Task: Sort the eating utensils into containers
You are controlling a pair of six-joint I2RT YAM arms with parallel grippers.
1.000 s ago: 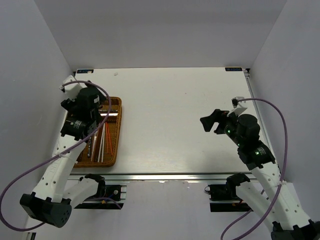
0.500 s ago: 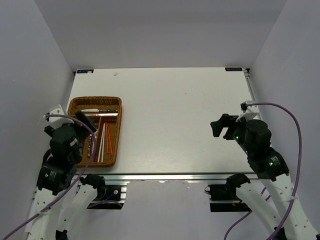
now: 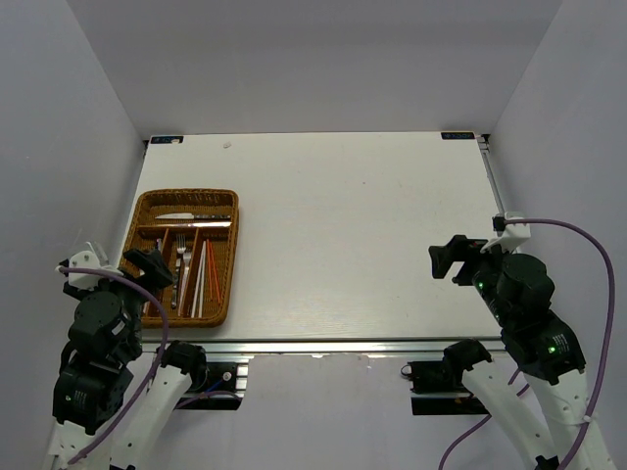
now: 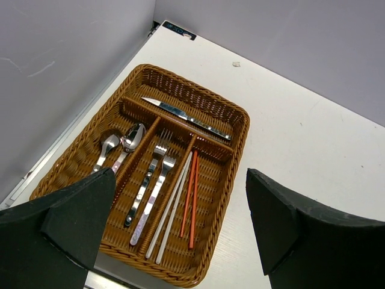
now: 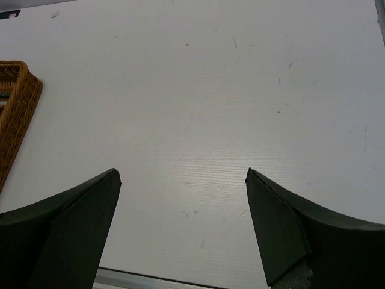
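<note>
The brown wicker tray (image 3: 186, 194) lies at the table's left side and holds all the utensils I can see. In the left wrist view the tray (image 4: 239, 122) has a knife (image 4: 186, 117) in its crosswise slot. Two spoons (image 4: 120, 142) lie in the left slot and two forks (image 4: 154, 180) in the middle one. White chopsticks (image 4: 173, 208) and red chopsticks (image 4: 192, 198) share the right slot. My left gripper (image 3: 147, 266) (image 4: 180, 173) hangs open and empty above the tray's near-left corner. My right gripper (image 3: 456, 259) (image 5: 181, 171) is open and empty over bare table at the right.
The white table (image 3: 343, 225) has walls on three sides and a metal rail (image 3: 323, 345) along its near edge. The tray's corner (image 5: 15, 102) shows at the left edge of the right wrist view.
Both arms have drawn back toward the near edge. The left gripper moved off the tray to its near-left corner, and the right gripper shifted right and nearer. Both stayed open.
</note>
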